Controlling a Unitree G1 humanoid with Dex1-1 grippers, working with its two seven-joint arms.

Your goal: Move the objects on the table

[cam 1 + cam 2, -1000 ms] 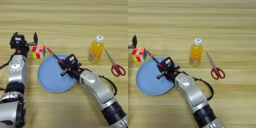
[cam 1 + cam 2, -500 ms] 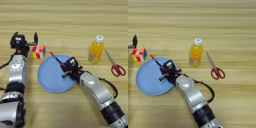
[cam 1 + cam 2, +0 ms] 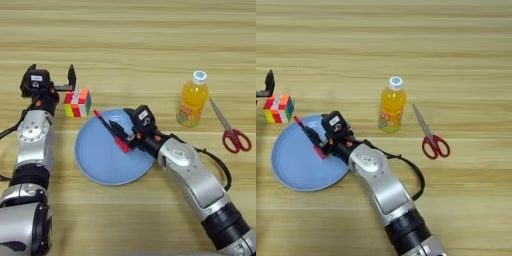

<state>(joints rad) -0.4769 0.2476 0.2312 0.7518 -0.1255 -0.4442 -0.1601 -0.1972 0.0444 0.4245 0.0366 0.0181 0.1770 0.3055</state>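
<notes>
Right gripper (image 3: 121,136) over blue plate (image 3: 95,165), opening around pen (image 3: 111,131); long axis running ten to four o'clock. Left gripper (image 3: 52,80) parked open at ten o'clock, beside cube (image 3: 77,103).

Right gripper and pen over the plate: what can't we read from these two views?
- Right gripper: its own body hides whether the fingers clamp the pen.
- Pen: cannot tell if it rests on the blue plate or hangs above it.
- Left gripper: cut off by the right eye view's left edge.
</notes>
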